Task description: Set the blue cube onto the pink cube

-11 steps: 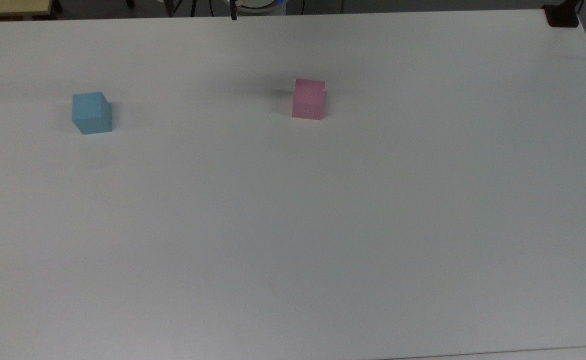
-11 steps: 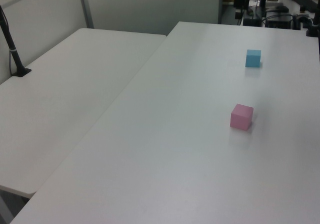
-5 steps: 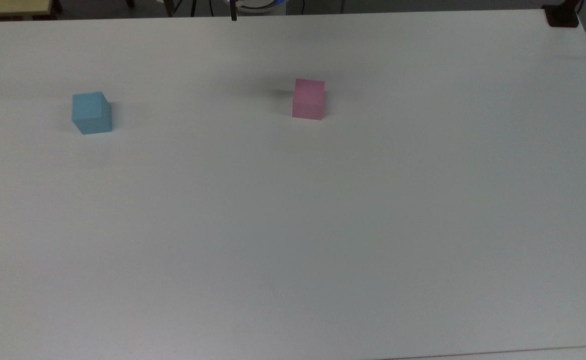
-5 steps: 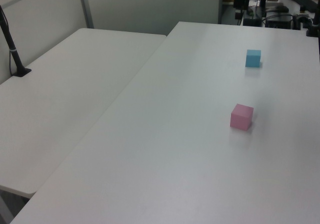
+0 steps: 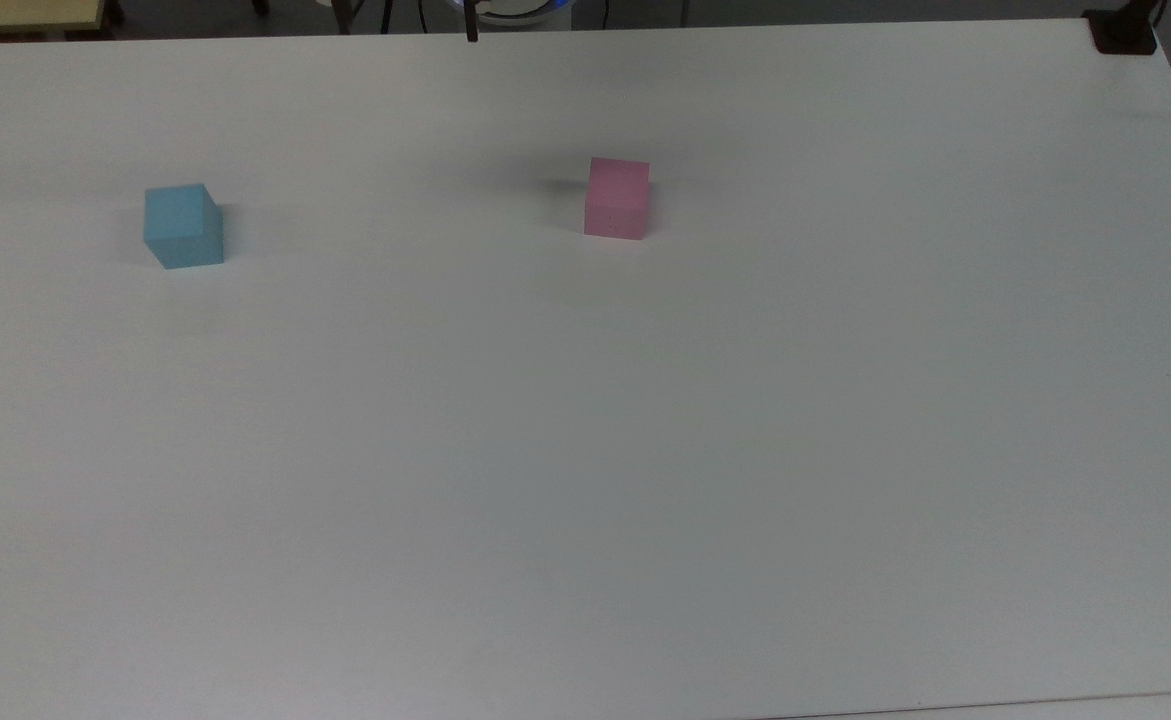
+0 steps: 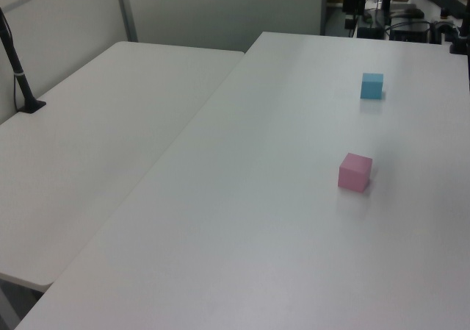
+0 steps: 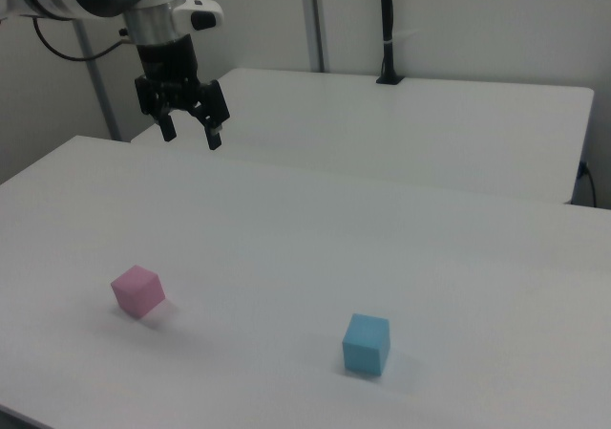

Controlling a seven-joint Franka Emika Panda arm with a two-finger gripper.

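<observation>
Overhead, my gripper hangs with jaws wide apart and empty, while the blue cube and the pink cube sit well apart on the table, unmoved since before.

A large white table filled most of the top view; its surface was plain and matte. A second white table stood against it on the left view's left, the seam between them running diagonally. A black post with a cable rose from a foot on that second table near a pale wall panel. In the right view, the black post stood at the far table's back edge. A black clamp sat at the top view's upper right corner. Dark equipment and cables lay beyond the far end in the left view.
</observation>
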